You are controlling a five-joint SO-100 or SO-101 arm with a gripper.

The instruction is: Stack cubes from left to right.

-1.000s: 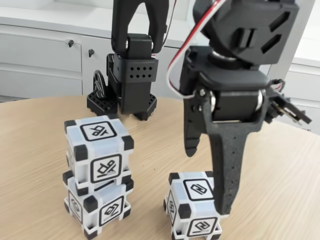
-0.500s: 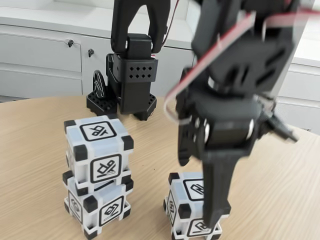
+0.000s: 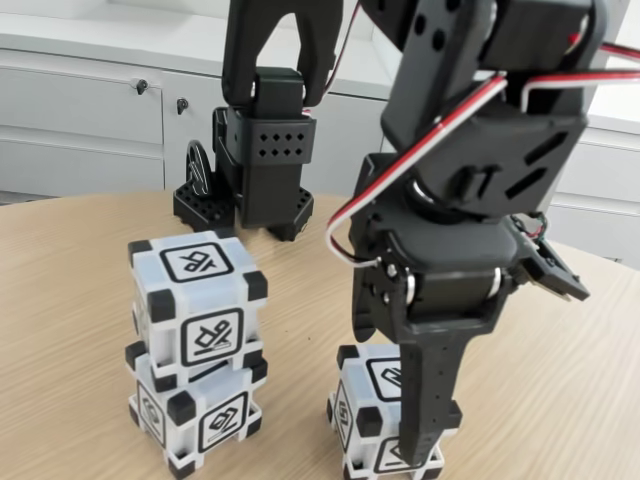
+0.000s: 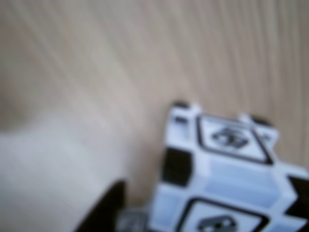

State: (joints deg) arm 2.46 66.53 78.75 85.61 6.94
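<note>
Light wood-grain table (image 3: 80, 300) under everything, round edge curving off at back left in the fixed view. Nearest, at the front edge: lone cube (image 3: 372, 405) on the right, sat flat on the wood, pale grey-white with black corners and a framed glyph on each face. Same cube (image 4: 227, 169) blurry in the wrist view, down in the bottom right, glyph on top and another on the near face. Black pincer (image 3: 395, 375) down over it, one long finger (image 3: 425, 395) hanging across the front right of the cube, shorter finger (image 3: 365, 305) behind at the cube's back left. Spread apart and straddling it by the look of things, though contact with the cube's sides can't be told. Red and white wires looping off the wrist above.

Front left, well apart from the lone one: stack of two, bottom cube (image 3: 195, 410) on the table, top cube (image 3: 197, 300) sat on it, twisted a bit off square.

Further back, near the table's far edge: black arm base (image 3: 250, 170) with rows of holes. Behind that, off the table, white cabinets (image 3: 80, 120) with little dark knobs.
</note>
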